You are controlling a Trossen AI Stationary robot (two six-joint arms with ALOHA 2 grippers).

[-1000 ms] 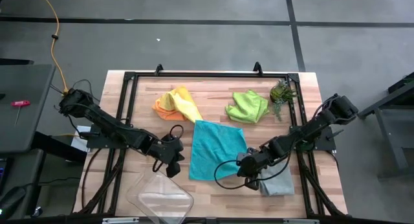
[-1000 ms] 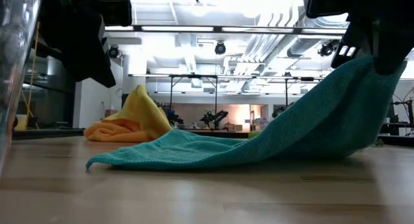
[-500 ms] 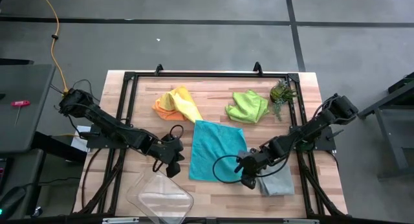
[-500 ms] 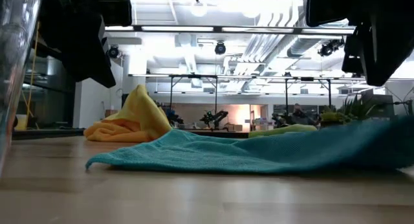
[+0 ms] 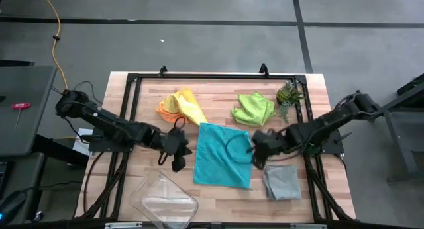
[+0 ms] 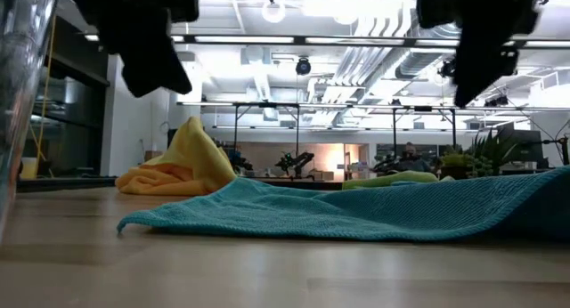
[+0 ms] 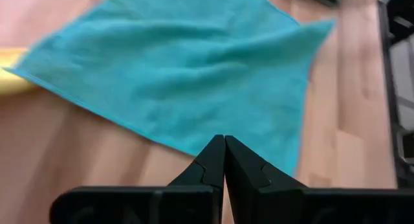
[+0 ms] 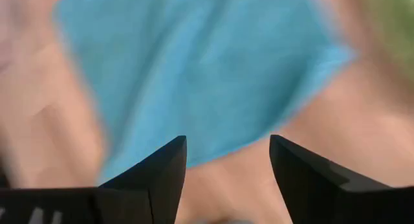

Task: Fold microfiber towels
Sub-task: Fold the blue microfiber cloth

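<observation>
Here, my right gripper (image 8: 226, 166) has its two dark fingers spread wide with nothing between them; it hangs above the right edge of the teal towel (image 5: 224, 155), clear of the cloth. My left gripper (image 7: 224, 162) has its fingers pressed tightly together, empty, and sits just off the teal towel's left edge over bare wood. The teal towel lies spread open and nearly flat in the middle of the wooden table (image 5: 142, 110), one layer, with shallow wrinkles and its edge slightly lifted in the low view. To its right, near the table's front edge, a grey towel (image 5: 281, 183) rests as a small compact rectangle. Toward the back of the table, a yellow towel (image 5: 191, 104) lies bunched on top of an orange towel (image 5: 165, 108), and a lime green towel (image 5: 252, 108) is crumpled just beside a small spiky green plant (image 5: 289, 95). A clear plastic tray (image 5: 163, 201) sits at the front edge, near my left arm.
</observation>
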